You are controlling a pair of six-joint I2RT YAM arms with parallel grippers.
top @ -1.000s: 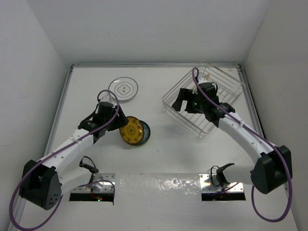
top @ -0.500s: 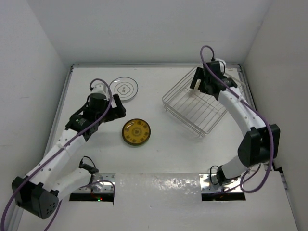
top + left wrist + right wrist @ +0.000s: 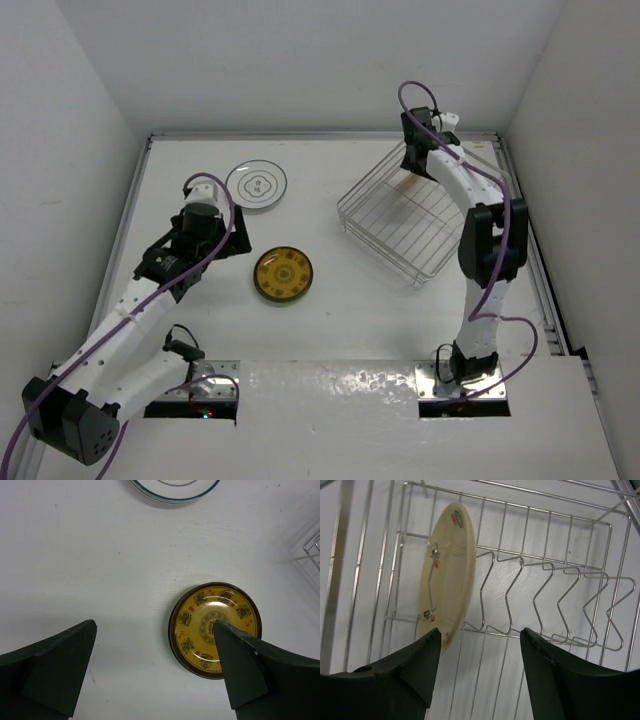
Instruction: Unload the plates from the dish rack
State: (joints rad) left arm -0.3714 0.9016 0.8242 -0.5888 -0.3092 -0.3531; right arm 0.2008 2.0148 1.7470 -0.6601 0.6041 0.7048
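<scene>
**Top view:** left pincer [image 3: 228, 245] above the tabletop [image 3: 350, 320], between a white plate [image 3: 257, 186] and a yellow plate [image 3: 283, 274]; right pincer [image 3: 415, 165] over the far corner of the dish rack [image 3: 395, 215].

**Left wrist view:** jaws spread wide and empty, with the yellow plate flat below.

**Right wrist view:** jaws apart, nothing between them. A cream plate [image 3: 447, 575] stands on edge in the rack, just beside one finger.

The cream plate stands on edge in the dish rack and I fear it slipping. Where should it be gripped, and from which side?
Probably by the exposed upper rim of the cream plate, coming down through the open top of the dish rack with one finger on each face. It stands nearly upright in the end slot, and the rack's wires block a sideways approach.
</scene>
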